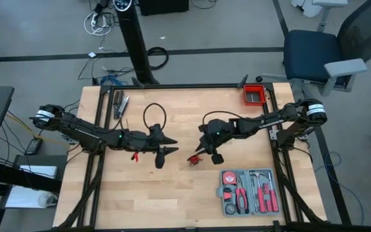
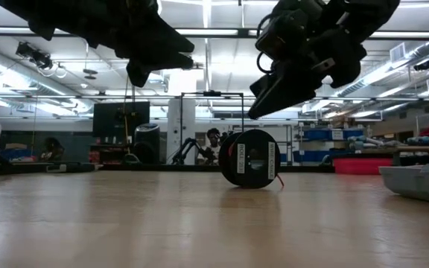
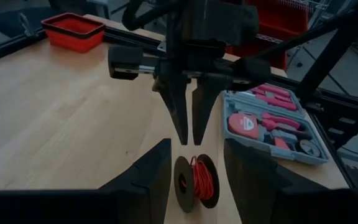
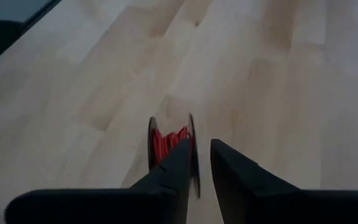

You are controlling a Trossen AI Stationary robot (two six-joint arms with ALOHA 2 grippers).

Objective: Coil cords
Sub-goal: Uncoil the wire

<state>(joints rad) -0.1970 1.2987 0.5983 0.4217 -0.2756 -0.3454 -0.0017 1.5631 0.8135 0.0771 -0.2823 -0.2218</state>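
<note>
From above, the red cord point(image 1: 195, 158) is showing only as a small red tangle at the centre of the wooden table point(image 1: 172, 193), its spool mostly hiding under the right gripper point(image 1: 206, 153). In the low view the black spool point(image 2: 249, 158) is standing on edge on the tabletop, one flat face turning toward the camera, so its axle is lying level; a short red tail is poking out at its lower right. The right gripper is hovering just over it, its fingers point(image 4: 185, 165) standing slightly apart and gripping nothing, one of them cutting off part of the red winding. The left gripper point(image 1: 162, 147) is hanging just left of the spool, its fingers point(image 3: 157, 171) standing partly open and empty. The grey tool case point(image 1: 248, 191) is sitting at the lower right of the overhead frame
</note>
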